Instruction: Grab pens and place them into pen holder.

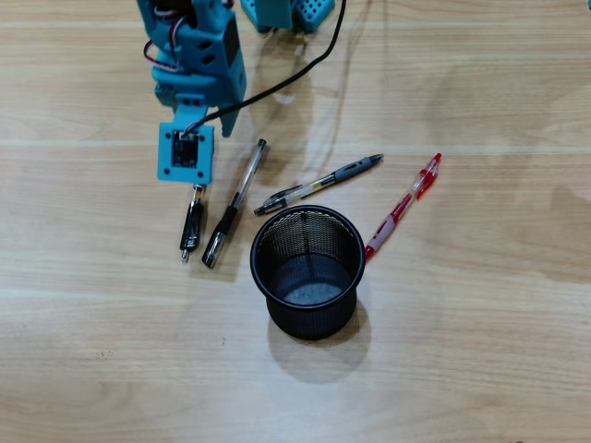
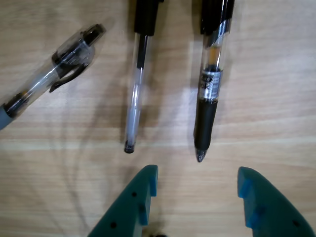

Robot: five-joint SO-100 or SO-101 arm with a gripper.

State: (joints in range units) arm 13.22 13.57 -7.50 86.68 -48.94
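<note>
1. In the overhead view, four pens lie on the table around a black mesh cup point(image 1: 307, 273). Farthest left is a short black-grip pen point(image 1: 191, 226), lying nearly straight up and down the picture, just below the arm's camera block.
2. Just to its right lies a clear stick pen point(image 1: 235, 205) with a black cap at its lower end, tilted a little to the right at the top.
3. Next comes a clear pen with a grey grip point(image 1: 319, 184), slanting up to the right, its lower tip close to the cup's rim.
4. Farthest right is a red pen point(image 1: 404, 205), also slanted, its lower end touching or just beside the cup's right side. The cup stands upright and looks empty — only its mesh floor shows.
5. The table point(image 1: 480, 351) is pale wood grain with faint board seams; a black cable point(image 1: 314, 63) loops across its top part.
6. The blue arm point(image 1: 199, 51) reaches down from the top left of the overhead view.
7. In the wrist view the claw point(image 2: 197, 180) is spread wide and holds nothing — its two teal fingers point(image 2: 145, 185) sit at the bottom, pointing at the tips of the stick pen point(image 2: 134, 106) and the black-grip pen point(image 2: 210, 94), apart from both. The grey-grip pen point(image 2: 54, 71) lies at the left.
</note>
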